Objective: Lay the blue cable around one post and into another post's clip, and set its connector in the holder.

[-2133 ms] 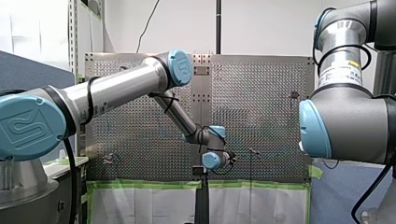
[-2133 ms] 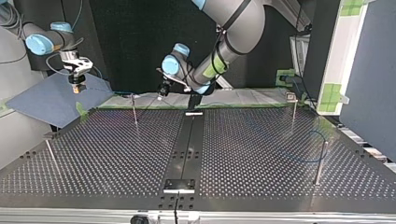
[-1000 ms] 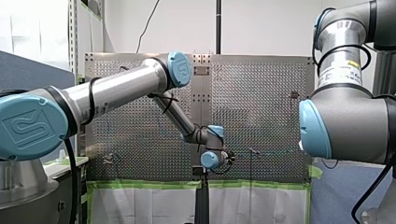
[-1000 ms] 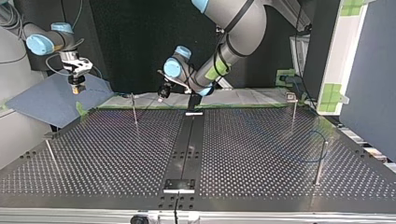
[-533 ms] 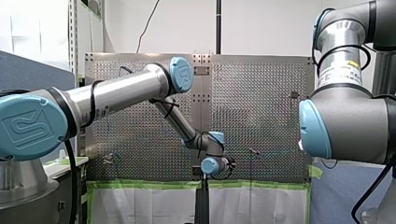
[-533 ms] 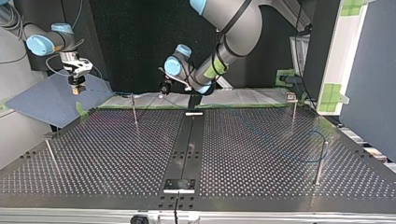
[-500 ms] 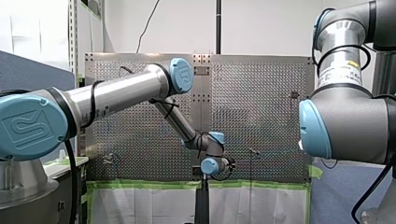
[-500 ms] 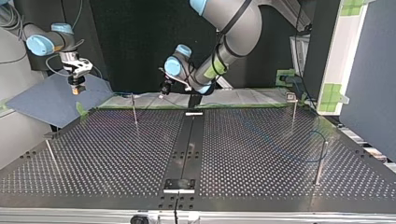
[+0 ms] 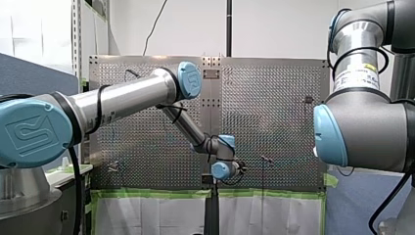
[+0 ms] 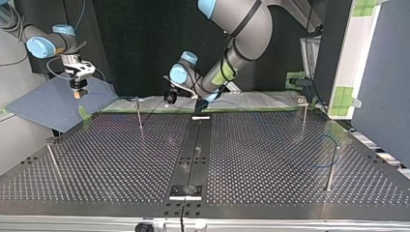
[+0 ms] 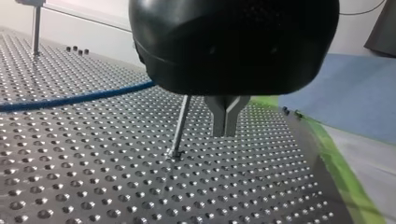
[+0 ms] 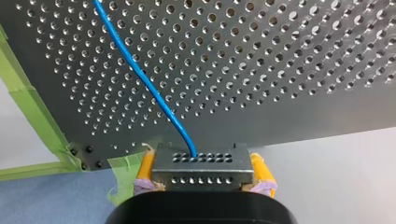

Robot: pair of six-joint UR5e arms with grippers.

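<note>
Connector (image 12: pixel 201 161) in right pincer (image 12: pixel 202 167)

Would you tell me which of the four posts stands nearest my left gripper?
The far-edge post left of the centre strip in the top view; the left wrist view shows it just beside my left gripper. The others stand well away.

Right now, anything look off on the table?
Nothing damaged or spilled. The blue cable trails loose across the table from its connector, which my right gripper holds off the table's corner.
</note>
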